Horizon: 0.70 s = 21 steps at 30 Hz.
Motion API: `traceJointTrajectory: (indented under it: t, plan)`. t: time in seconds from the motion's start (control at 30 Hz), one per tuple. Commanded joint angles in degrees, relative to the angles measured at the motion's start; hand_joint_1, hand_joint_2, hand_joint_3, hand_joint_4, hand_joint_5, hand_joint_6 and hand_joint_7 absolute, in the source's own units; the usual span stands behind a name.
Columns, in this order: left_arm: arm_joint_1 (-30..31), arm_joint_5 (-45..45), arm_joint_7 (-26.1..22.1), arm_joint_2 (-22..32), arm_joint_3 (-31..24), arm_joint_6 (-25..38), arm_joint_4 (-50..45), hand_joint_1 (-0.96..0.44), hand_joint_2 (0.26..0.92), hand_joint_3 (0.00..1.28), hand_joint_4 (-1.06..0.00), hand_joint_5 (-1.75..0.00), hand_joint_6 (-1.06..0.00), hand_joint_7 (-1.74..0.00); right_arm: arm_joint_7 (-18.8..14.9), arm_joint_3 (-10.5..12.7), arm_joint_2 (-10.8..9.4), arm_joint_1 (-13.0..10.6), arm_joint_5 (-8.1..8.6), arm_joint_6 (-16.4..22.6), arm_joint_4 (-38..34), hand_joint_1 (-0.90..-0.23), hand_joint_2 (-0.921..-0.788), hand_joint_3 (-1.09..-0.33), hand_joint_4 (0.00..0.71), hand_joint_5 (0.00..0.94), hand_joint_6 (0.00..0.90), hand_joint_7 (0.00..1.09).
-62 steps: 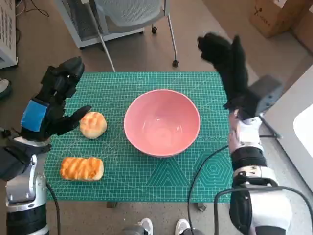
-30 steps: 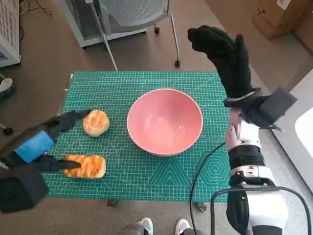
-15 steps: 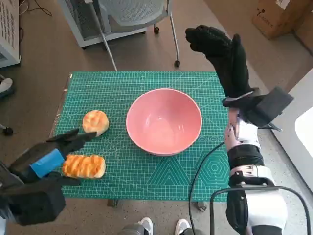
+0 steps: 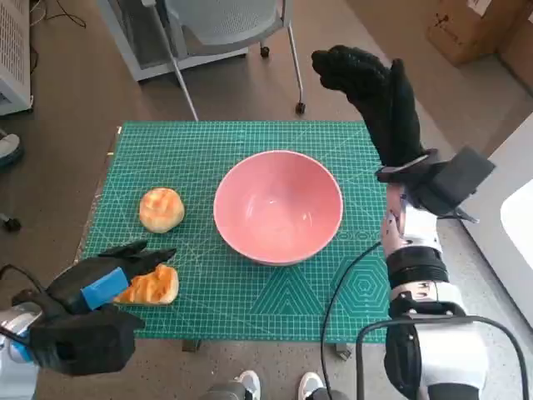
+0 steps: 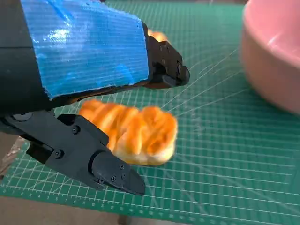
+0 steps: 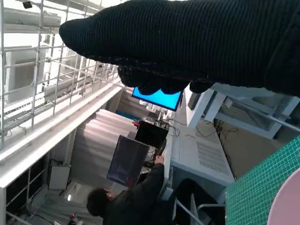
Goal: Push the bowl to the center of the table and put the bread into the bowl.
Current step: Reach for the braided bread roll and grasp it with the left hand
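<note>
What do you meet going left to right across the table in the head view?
Left hand over the striped bread at the near left, with the round bun farther back → pink bowl about mid-table → right hand, raised at the far right edge.

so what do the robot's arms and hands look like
The left hand is black hard plastic with screws showing and blue tape across its back. The right hand wears a black knitted glove. The right forearm is pale, with a black block at the wrist and a black cable looping beside it.
</note>
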<state>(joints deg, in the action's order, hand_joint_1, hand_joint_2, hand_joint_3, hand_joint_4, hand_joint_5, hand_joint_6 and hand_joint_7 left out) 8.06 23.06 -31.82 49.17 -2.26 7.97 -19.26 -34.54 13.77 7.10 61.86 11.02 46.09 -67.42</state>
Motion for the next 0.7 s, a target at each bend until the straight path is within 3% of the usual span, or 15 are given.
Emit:
traceJointTrajectory:
  t: [0.03, 0.2, 0.37, 0.63, 0.67, 0.7]
  plan:
    - [-1.74, 2.95, 2.55, -1.03, 2.42, -2.0, 4.64, -0.21, 0.727, 0.0, -0.2, 0.0, -0.34, -0.01, -0.09, -0.07, 0.25, -1.6, -0.1, -0.73, -0.53, -0.66, -0.921, -0.641, 0.222, 0.003, 0.379, 0.02]
    - [-3.67, 5.7, 6.4, -2.76, 4.83, -3.76, 10.09, -0.17, 0.738, 0.01, -0.24, -0.01, -0.39, -0.03, -0.31, -0.05, 0.44, -1.77, 0.02, -0.57, -0.39, -0.657, -0.921, -0.639, 0.223, 0.003, 0.378, 0.02]
    - [-5.37, 8.02, 10.12, -4.47, 6.59, -5.15, 14.37, -0.07, 0.779, 0.02, -0.35, -0.03, -0.48, -0.04, -0.47, -0.02, 0.65, -1.82, 0.08, -0.44, -0.43, -0.654, -0.921, -0.64, 0.224, 0.003, 0.372, 0.01]
    - [-6.27, 10.16, 15.67, -5.36, 7.27, -8.51, 18.57, 0.1, 0.907, 0.06, -0.7, -0.06, -0.72, -0.07, -0.85, 0.16, 0.97, -1.91, 0.3, -0.38, -0.47, -0.652, -0.921, -0.647, 0.225, 0.003, 0.365, 0.01]
    - [-6.38, 10.41, 16.36, -5.29, 7.36, -9.08, 19.11, 0.15, 0.91, 0.09, -0.67, -0.32, -0.75, -0.08, -0.89, 0.19, 0.98, -1.9, 0.34, -0.4, -0.49, -0.652, -0.921, -0.648, 0.225, 0.003, 0.365, 0.01]
    - [-6.47, 10.76, 17.23, -5.13, 7.44, -9.85, 19.76, 0.22, 0.914, 0.14, -0.61, -0.71, -0.79, -0.09, -0.99, 0.24, 0.99, -1.9, 0.42, -0.43, -0.5, -0.653, -0.921, -0.648, 0.225, 0.003, 0.365, 0.01]
